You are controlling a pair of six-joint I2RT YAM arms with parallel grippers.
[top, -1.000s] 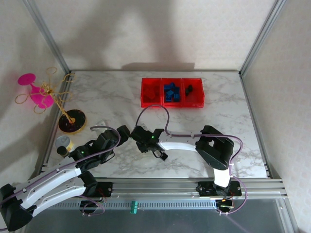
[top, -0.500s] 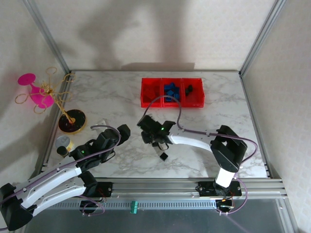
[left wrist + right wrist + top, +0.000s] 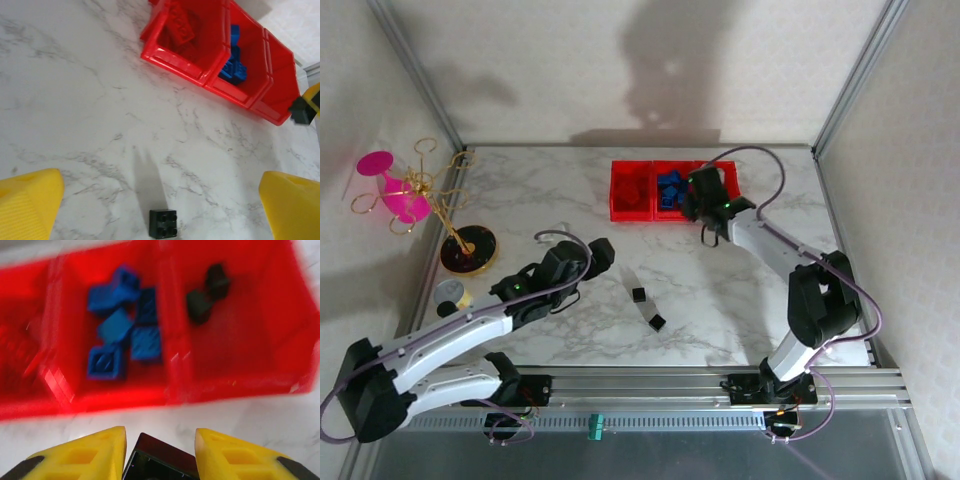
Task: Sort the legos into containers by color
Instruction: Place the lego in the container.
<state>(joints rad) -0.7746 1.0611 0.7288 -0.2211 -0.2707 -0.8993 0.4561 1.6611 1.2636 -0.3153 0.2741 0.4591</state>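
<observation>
Marble tabletop point(image 3: 520, 210) carries the red bins point(image 3: 640, 213). Just short of their front wall the right gripper point(image 3: 160, 436) pinches a black brick point(image 3: 156, 464); released early, it could land outside or among the blue bricks point(image 3: 125, 325). The left gripper point(image 3: 603, 252) hovers spread near a loose black brick point(image 3: 162, 223).

1. I'm looking down on a white, grey-veined marble worktop point(image 3: 550, 200).
2. Pale patterned walls point(image 3: 570, 70) stand along its far and side edges.
3. Metal posts point(image 3: 417, 72) rise at its far corners.
4. Soft shadows lie across the back wall.
</observation>
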